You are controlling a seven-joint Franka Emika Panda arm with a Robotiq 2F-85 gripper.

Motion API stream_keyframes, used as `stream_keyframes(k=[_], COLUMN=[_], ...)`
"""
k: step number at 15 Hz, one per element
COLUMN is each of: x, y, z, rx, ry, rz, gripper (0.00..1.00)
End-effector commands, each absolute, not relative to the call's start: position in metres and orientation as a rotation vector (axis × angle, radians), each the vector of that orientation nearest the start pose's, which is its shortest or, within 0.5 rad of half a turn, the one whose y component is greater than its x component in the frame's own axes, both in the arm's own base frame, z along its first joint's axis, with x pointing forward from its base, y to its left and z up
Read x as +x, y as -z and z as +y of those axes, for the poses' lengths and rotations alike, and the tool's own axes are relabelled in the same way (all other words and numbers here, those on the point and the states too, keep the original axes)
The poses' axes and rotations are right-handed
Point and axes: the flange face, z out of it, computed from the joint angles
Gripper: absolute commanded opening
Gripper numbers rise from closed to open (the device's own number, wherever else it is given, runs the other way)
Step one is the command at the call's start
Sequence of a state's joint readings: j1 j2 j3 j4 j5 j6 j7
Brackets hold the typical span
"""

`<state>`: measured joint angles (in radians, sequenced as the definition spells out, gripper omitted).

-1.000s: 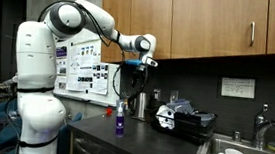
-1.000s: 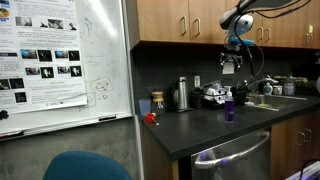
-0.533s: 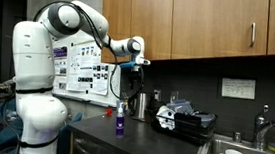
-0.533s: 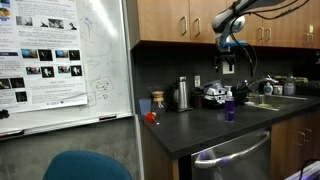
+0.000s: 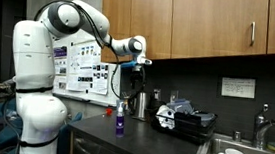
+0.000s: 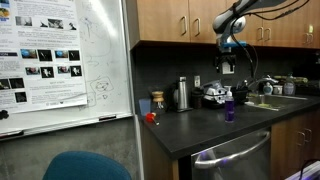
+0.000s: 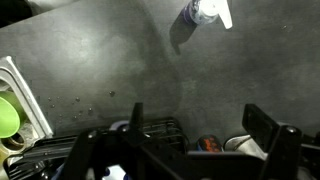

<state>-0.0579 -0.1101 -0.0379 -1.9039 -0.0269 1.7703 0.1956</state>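
The tool (image 5: 140,59) hangs high above the dark surface (image 6: 195,128), jaws wide and empty: an approach stage. The purple spray bottle (image 5: 120,119) stands upright well below, off-centre. Reaching it calls for re-centring and a long descent.

Matt, dark, faintly speckled stone look on the countertop (image 7: 100,70). Translucent purple plastic for the spray bottle (image 5: 120,121), smooth white plastic at its nozzle (image 7: 222,15). Matt black on the gripper (image 5: 138,60). Glossy white shell over the arm (image 5: 34,53). Satin-varnished wood cabinets (image 5: 202,22), brushed metal handles (image 5: 252,34).
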Motion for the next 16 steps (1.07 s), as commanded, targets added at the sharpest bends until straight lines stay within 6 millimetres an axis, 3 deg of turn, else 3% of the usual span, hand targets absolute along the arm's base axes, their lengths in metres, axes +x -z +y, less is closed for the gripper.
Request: stream_keyframes(k=[1,11,16], x=[0.523,0.523,0.520], y=[-0.543,-0.539,-0.528], z=[-0.053,-0.055,-0.069], rx=[-3.132,-3.141,-3.152], ry=[-0.036,0.007,0.039], rz=[0.450,0.463,0.482], gripper=[1.00,1.00,1.00])
